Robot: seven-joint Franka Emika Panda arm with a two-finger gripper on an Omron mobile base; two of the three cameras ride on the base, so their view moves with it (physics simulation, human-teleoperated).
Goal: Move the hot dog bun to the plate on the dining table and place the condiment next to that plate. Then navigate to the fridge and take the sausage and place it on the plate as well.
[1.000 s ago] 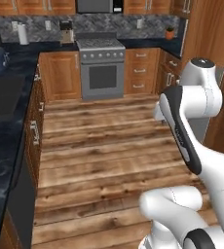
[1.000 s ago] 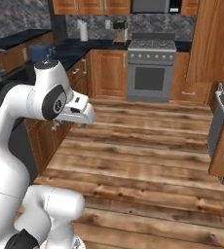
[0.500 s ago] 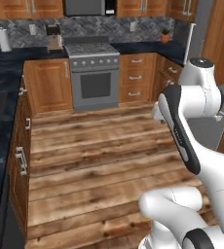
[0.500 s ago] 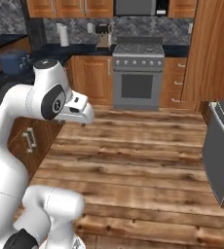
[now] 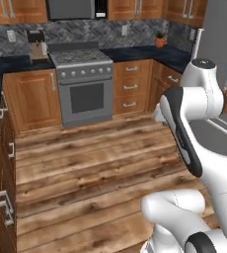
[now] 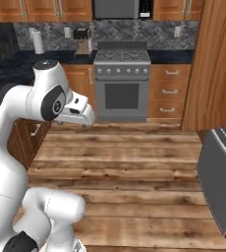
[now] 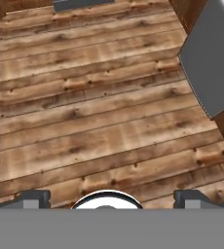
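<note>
While jaws stand wide, fridge (image 7: 214,53) edge right, wood floor (image 7: 99,116) open

Kitchen: stove (image 5: 82,84), wooden cabinets (image 6: 169,91), dark counters (image 5: 140,52).

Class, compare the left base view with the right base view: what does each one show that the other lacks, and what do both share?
Left base view alone: a small potted plant on the dark counter at the far right, and the tall light grey fridge beyond it. Right base view alone: a white paper towel roll on the counter at the left. Both share the steel stove with its oven door, the microwave above it, the coffee machine beside it and the wooden plank floor.
</note>
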